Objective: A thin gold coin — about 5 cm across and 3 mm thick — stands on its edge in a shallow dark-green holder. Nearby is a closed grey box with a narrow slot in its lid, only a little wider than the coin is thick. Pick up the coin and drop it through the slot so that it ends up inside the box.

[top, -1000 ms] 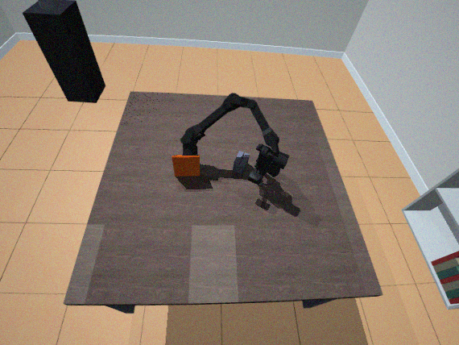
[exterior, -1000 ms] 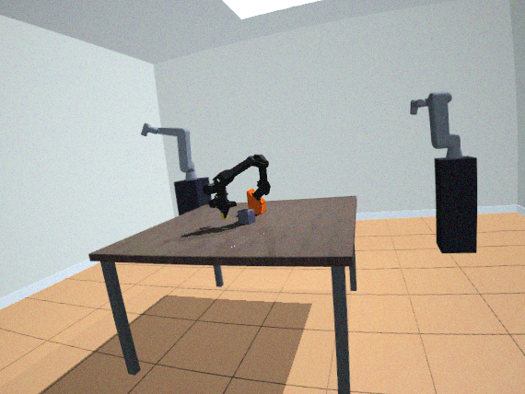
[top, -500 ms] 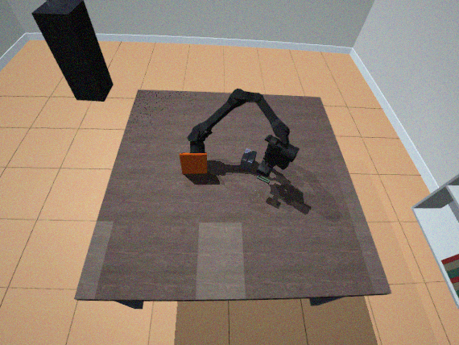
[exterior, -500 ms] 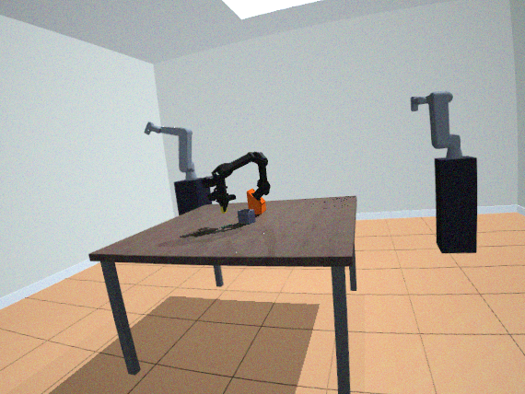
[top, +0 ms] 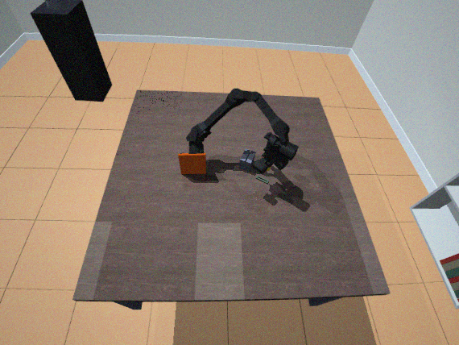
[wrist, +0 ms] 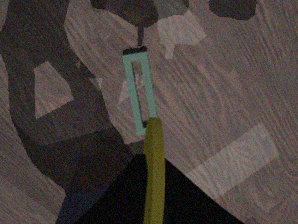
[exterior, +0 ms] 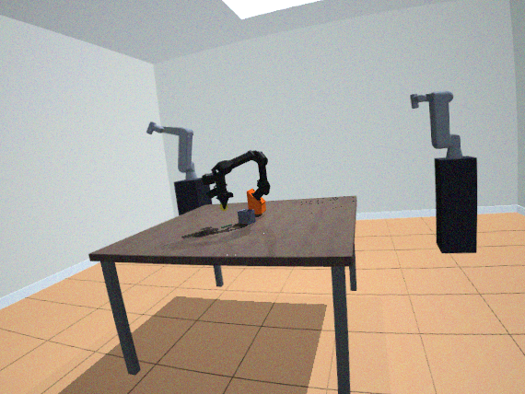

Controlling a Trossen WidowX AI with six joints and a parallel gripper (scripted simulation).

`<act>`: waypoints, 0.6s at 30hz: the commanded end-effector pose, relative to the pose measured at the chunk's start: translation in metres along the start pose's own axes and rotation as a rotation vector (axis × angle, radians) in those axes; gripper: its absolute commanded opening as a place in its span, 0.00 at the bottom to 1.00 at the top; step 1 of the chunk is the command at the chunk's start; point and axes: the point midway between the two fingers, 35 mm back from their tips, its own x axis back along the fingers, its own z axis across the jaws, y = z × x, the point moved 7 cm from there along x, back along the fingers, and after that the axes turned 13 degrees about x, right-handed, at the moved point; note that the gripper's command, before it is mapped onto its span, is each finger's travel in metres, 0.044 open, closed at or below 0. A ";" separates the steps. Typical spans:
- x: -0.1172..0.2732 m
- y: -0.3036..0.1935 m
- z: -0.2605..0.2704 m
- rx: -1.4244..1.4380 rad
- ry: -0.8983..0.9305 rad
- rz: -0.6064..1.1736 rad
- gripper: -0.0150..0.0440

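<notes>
My gripper (exterior: 224,203) (wrist: 148,164) is shut on the gold coin (top: 268,169) (exterior: 221,208) (wrist: 155,190). The coin hangs edge-on below the dark fingertips, clear above the table. The holder (top: 258,176) (wrist: 131,85) lies flat on the table with its narrow recess empty; in the wrist view its near end is just beyond the coin's edge. The closed grey box (top: 246,162) (exterior: 246,216) stands beside the holder, towards the arm's base. The slot shows as a dark line across its lid in the top view.
The orange block (top: 193,164) (exterior: 256,202) stands at the arm's base, on the far side of the box from the gripper. The wooden table (top: 161,250) (exterior: 295,239) carries them all. The arm's shadow falls around the holder. Black pedestals stand off the table.
</notes>
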 end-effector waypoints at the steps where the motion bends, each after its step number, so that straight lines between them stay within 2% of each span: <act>1: 0.000 0.000 -0.001 -0.130 -0.003 0.001 0.25; 18: 0.001 -0.001 -0.003 -0.720 -0.004 0.000 0.25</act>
